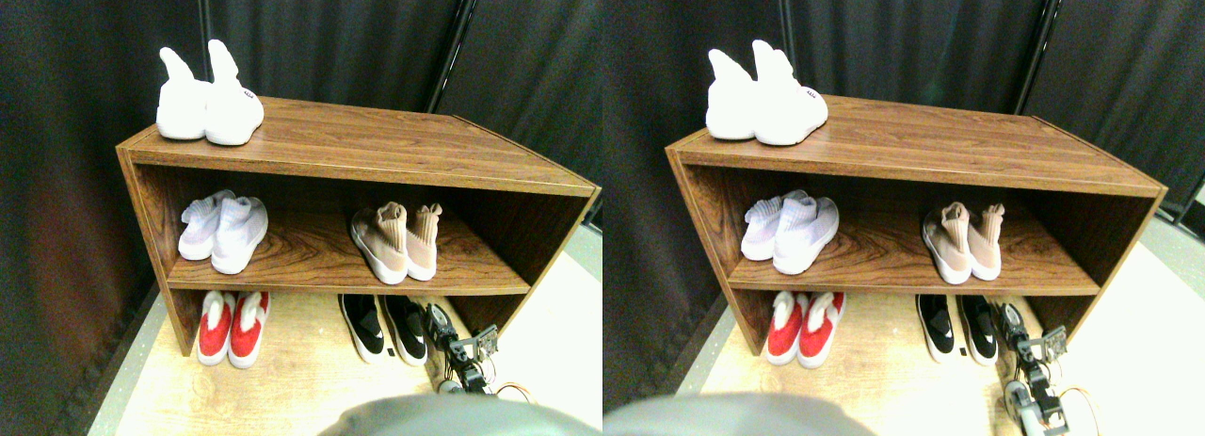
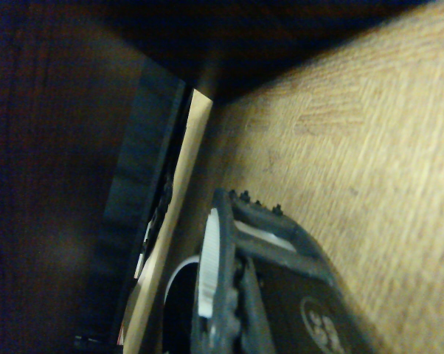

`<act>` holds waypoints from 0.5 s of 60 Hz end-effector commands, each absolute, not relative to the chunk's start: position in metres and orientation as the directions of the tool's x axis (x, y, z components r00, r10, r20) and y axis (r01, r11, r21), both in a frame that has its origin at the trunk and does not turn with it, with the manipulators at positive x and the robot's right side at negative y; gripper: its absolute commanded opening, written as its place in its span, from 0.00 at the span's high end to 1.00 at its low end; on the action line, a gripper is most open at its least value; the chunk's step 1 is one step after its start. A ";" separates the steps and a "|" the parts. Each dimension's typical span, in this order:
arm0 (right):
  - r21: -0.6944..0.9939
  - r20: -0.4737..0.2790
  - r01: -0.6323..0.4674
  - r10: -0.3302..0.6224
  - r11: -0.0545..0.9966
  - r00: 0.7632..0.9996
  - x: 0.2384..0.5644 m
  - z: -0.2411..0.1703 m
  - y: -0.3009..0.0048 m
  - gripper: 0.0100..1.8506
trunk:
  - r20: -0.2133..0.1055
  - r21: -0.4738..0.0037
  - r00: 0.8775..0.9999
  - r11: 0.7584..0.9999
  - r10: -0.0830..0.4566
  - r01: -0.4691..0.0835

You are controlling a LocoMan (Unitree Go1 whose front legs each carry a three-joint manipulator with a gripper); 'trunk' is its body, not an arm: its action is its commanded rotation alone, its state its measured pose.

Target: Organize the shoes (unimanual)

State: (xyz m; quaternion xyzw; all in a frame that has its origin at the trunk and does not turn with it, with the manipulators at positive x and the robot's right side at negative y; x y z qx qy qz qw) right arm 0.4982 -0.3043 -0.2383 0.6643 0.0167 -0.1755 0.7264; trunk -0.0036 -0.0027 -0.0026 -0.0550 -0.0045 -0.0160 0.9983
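Note:
The tan-beige shoes [image 1: 395, 243] stand side by side on the middle shelf, right of centre, toes toward me. Below them on the floor sits the low black pair [image 1: 384, 328], under the shelf. My right gripper [image 1: 437, 317] is low on the floor just right of the right black shoe, close to it or touching it. In the wrist view a dark jaw frame lies over the wood-pattern floor [image 2: 369, 147]. Beside it runs a dark ribbed strip with a pale edge [image 2: 137, 221], seemingly the side of a black shoe.
The brown wooden shelf unit [image 1: 377, 153] holds a white high-collar pair [image 1: 207, 102] on top at the left, and a pale white pair [image 1: 224, 231] on the middle shelf at the left. A red pair [image 1: 233, 328] sits on the floor below. The shelf's right side panel [image 1: 527, 257] is near my arm.

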 end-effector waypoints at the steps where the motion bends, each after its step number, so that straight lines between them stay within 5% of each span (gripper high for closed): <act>1: 0.966 -0.235 0.252 -0.213 0.056 0.948 0.501 -0.238 -0.298 0.97 | -0.010 -0.124 1.000 0.992 -0.016 0.014; 30: 0.964 -0.251 0.262 -0.163 0.044 0.954 0.507 -0.236 -0.265 0.97 | -0.015 -0.137 1.000 0.991 -0.006 0.004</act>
